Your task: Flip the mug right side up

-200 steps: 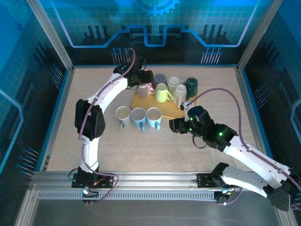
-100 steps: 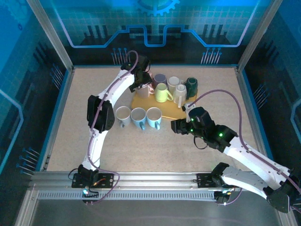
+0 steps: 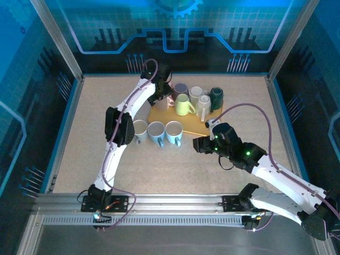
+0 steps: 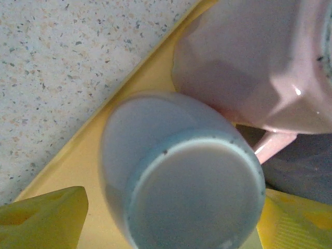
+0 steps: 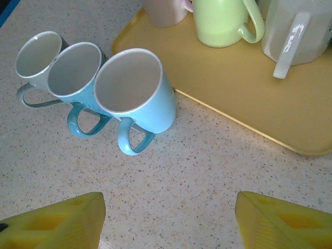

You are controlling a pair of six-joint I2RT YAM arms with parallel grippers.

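Note:
A pale blue-grey mug (image 4: 181,181) stands upside down on the yellow tray (image 4: 104,155), its flat base facing my left wrist camera. My left gripper (image 4: 174,218) is open right above it, with one yellow finger (image 4: 46,218) on each side of the mug. From above, the left gripper (image 3: 162,89) hangs over the tray's far left corner and hides most of this mug (image 3: 160,103). A pink mug (image 4: 249,62) stands close behind it. My right gripper (image 5: 171,218) is open over bare table, in front of the tray (image 3: 194,121).
Three upright mugs (image 3: 139,128) (image 3: 156,130) (image 3: 173,131) stand in a row on the table before the tray. More mugs crowd the tray: yellow-green (image 3: 183,105), purple (image 3: 180,88), white (image 3: 196,94), dark green (image 3: 217,97). Cage walls ring the table.
My left arm has moved lower, its elbow swinging right, and its gripper has come down over the upside-down mug. The right arm has hardly moved.

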